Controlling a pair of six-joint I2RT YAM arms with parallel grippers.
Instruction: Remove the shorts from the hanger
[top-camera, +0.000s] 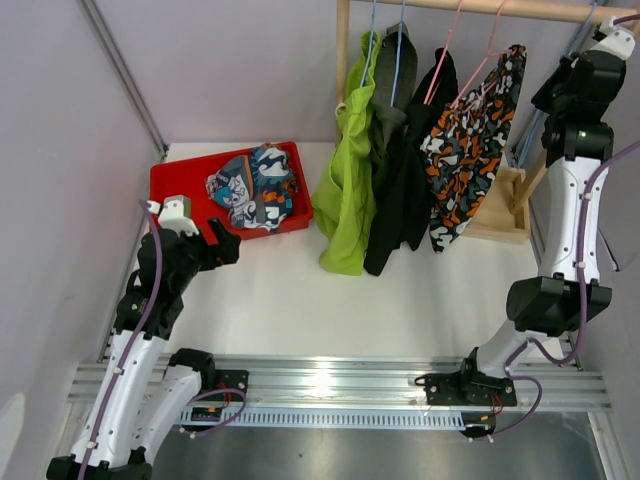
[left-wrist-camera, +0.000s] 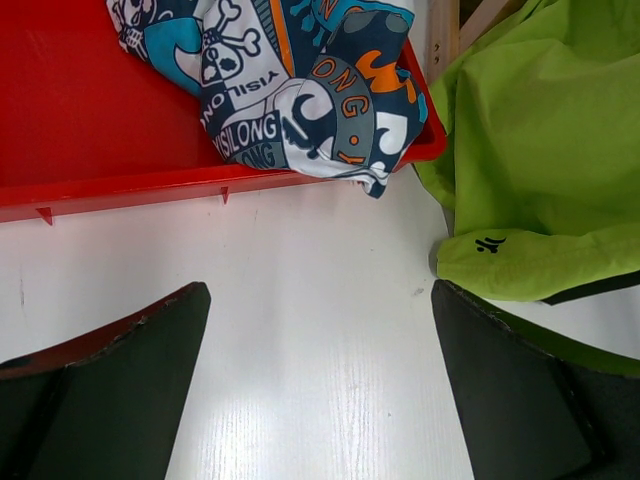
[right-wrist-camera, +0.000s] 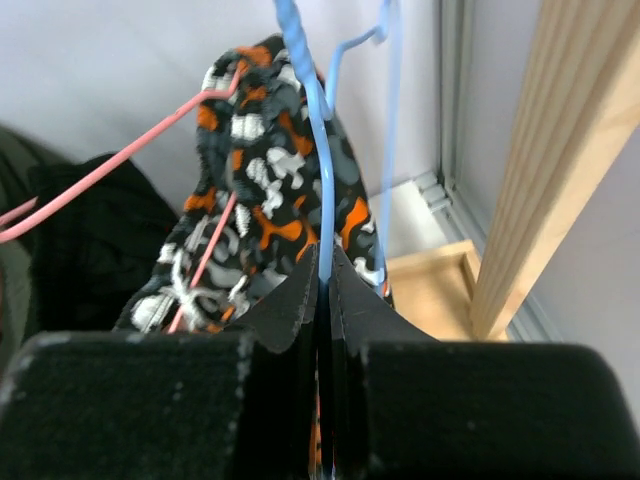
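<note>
- One pair, the teal patterned shorts (top-camera: 252, 187), lies in the red tray (top-camera: 170, 185); my left gripper (left-wrist-camera: 315, 300) hovers near it, jaws spread wide.
- Four pairs hang from the rail (top-camera: 480, 8): green shorts (top-camera: 350, 190), grey shorts (top-camera: 385, 125), black shorts (top-camera: 408, 190), orange patterned shorts (top-camera: 470, 150).
- Far right, my right gripper (right-wrist-camera: 323, 290) is clenched on a blue hanger (right-wrist-camera: 320, 200).

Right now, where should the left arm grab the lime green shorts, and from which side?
Best grip the lime green shorts at their loose lower hem, which reaches the table. Come from the left: the open left gripper is on that side, and the dark grey-olive shorts crowd the right.
</note>
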